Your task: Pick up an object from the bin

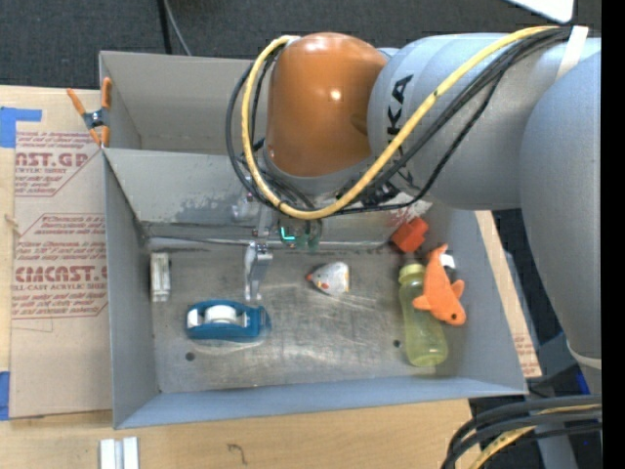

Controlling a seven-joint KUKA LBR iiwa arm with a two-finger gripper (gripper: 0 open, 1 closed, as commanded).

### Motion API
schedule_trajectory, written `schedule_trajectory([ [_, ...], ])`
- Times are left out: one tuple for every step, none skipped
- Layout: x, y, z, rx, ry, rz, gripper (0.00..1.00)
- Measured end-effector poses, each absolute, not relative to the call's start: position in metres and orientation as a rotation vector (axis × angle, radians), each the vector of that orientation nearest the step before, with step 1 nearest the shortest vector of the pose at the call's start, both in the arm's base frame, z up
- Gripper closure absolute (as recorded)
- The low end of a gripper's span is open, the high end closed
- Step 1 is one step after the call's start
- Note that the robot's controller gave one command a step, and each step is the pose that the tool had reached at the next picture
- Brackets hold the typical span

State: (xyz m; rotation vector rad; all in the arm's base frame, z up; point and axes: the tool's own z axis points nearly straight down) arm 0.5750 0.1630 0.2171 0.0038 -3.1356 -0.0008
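Near the tape dispenser [227, 322] lies a white toy [331, 278].

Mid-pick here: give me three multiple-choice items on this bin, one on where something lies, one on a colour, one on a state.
1. Where is the blue tape dispenser?
A. On the floor of the bin, left of centre, just below the gripper in the view
B. Against the right wall
C. On the cardboard outside

2. What colour is the fish toy?
A. Green
B. Orange
C. Blue

3. How is the yellow-green bottle placed?
A. Standing upright
B. Lying on its side
C. Lifted clear of the bin

Answers:
1 A: it sits near the front wall on the left half, with the gripper just above it in the view.
2 B: its body is bright orange.
3 B: its length rests along the floor by the right wall, the fish toy against it.
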Motion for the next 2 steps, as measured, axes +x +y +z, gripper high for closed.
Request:
schedule_trajectory([
  [0.577,0.162,0.222,0.002,-3.143,-0.002,0.00],
  [0.547,0.164,0.184,0.069,-3.150,-0.003,0.00],
])
